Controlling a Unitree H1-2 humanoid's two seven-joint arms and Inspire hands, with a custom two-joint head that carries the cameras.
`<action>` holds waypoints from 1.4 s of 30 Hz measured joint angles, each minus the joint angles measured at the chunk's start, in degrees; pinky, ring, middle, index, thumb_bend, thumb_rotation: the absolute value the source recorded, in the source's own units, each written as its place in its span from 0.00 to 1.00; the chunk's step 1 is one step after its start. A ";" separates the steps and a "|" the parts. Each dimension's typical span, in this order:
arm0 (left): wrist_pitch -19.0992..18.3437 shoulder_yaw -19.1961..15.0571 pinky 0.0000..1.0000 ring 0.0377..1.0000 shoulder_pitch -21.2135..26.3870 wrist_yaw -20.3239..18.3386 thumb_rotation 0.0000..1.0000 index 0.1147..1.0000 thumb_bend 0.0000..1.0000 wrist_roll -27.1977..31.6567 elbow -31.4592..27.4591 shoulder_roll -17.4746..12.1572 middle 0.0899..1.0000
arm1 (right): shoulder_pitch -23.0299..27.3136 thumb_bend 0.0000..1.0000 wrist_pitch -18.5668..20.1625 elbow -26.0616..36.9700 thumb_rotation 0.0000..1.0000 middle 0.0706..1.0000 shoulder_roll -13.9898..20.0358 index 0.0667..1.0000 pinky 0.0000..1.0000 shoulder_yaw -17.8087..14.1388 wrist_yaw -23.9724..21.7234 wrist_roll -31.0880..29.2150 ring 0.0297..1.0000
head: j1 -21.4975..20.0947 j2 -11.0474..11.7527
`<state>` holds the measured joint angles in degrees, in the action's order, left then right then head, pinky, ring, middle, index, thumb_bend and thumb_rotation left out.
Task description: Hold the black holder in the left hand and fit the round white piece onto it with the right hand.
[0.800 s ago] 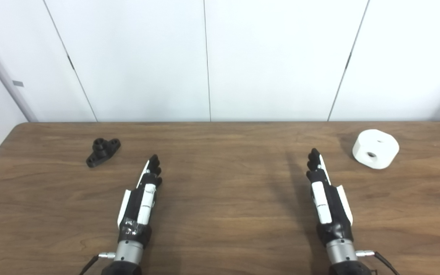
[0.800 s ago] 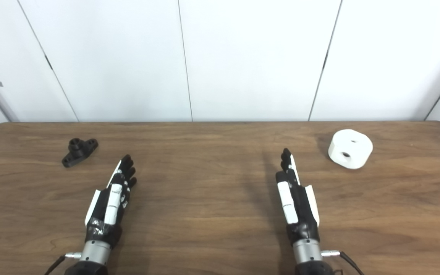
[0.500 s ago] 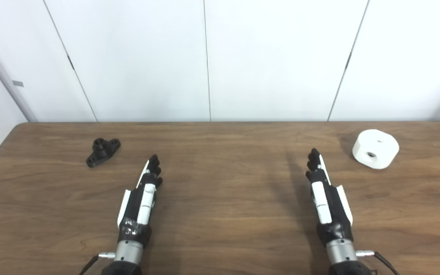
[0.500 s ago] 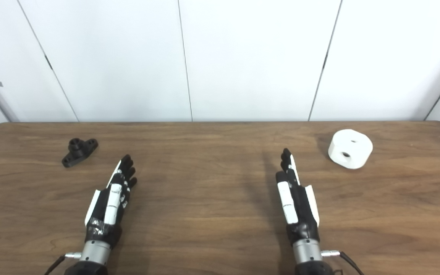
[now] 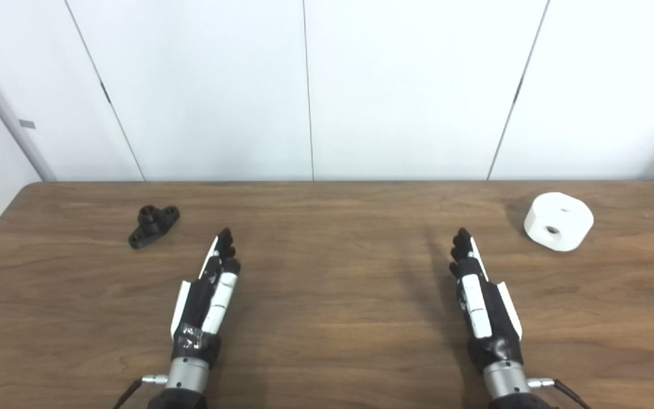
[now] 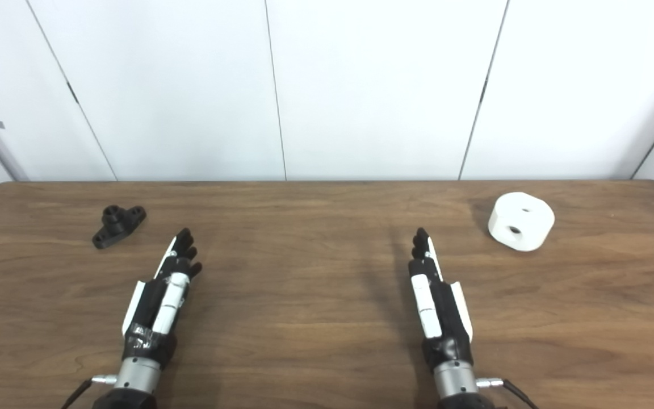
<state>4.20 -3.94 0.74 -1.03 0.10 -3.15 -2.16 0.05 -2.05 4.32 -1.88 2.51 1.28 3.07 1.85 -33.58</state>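
Both hands lie over the bench [image 5: 327,352], fingers straight, holding nothing. The holder [image 5: 153,219] sits beyond and outward of the left hand [image 5: 205,304]; the white piece [image 5: 558,221] beyond and outward of the right hand [image 5: 481,301], both apart.

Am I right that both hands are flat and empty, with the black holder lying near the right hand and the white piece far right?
Not quite: the holder lies near the left hand, not the right hand, as the left eye view shows. Both hands are empty, and the white piece is far right.
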 measured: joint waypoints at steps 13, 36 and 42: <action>1.40 -2.87 0.61 0.68 0.99 4.63 0.13 0.69 0.84 -18.09 -1.57 -12.99 0.68 | -0.49 0.49 1.44 0.43 0.96 1.00 -1.08 1.00 1.00 0.43 0.41 0.17 1.00 | 1.49 0.00; 7.92 -9.16 0.84 0.89 7.49 22.98 0.25 0.87 0.81 -33.49 9.54 -18.01 0.90 | 0.19 0.47 0.92 -0.35 0.98 1.00 0.34 1.00 1.00 0.27 -0.80 -2.59 1.00 | 10.28 1.76; 4.48 -9.36 0.89 0.94 9.78 20.67 0.31 0.92 0.83 -30.42 13.05 -20.48 0.94 | 0.28 0.49 0.32 -0.42 0.98 1.00 0.70 1.00 1.00 0.28 -0.82 -2.50 1.00 | 11.33 2.02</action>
<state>8.68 -13.30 10.53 19.64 -30.32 9.90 -22.64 0.33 -1.74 3.90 -1.18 2.79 0.46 0.57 13.18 -31.55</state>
